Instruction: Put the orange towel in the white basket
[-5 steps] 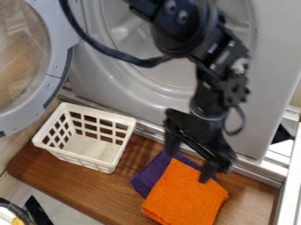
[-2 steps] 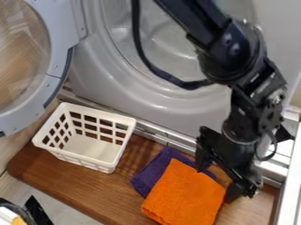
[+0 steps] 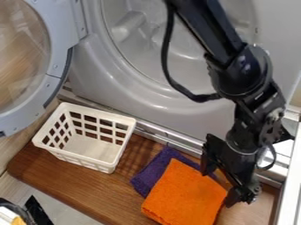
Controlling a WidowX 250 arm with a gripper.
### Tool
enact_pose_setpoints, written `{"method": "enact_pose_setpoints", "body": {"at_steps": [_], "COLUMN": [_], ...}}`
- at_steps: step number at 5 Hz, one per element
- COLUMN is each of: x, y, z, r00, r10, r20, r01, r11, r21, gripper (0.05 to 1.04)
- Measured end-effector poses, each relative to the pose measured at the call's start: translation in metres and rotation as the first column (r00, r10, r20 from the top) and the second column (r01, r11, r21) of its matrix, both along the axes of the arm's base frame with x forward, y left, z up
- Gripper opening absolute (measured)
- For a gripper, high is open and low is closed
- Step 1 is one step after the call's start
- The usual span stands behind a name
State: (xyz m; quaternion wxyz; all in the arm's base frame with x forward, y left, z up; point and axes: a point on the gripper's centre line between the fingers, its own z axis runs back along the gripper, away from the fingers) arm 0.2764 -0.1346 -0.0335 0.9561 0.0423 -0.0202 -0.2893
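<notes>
Glossy black arm, rounded joint, looping black cable

The bottom edge cuts off the orange towel, which hides much of the purple cloth beneath it. The round door runs past the left edge, the robot arm past the top.

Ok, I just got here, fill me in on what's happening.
A black robot arm has its end effector, fingers apart, at the upper right part of a folded orange towel. That towel partly covers a purple cloth on a brown wooden board. It isn't yet in the white plastic lattice basket to the left.
</notes>
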Motion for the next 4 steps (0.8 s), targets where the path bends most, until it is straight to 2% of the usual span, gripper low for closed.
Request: {"method": "enact_pose_setpoints", "body": {"at_steps": [2,3,4], "x": [0.006,0.008,0.010], "y": [-0.010,-0.012,-0.012], "z": [-0.030,-0.036,-0.042], "r00": [0.998,0.997,0.996], "r10": [-0.044,-0.058,-0.070], "r20": [-0.044,-0.048,-0.061], "r01": [0.042,0.056,0.067], "r11": [0.998,0.997,0.997], "r21": [-0.048,-0.056,-0.046], "gripper": [1.000,1.000,0.945]}}
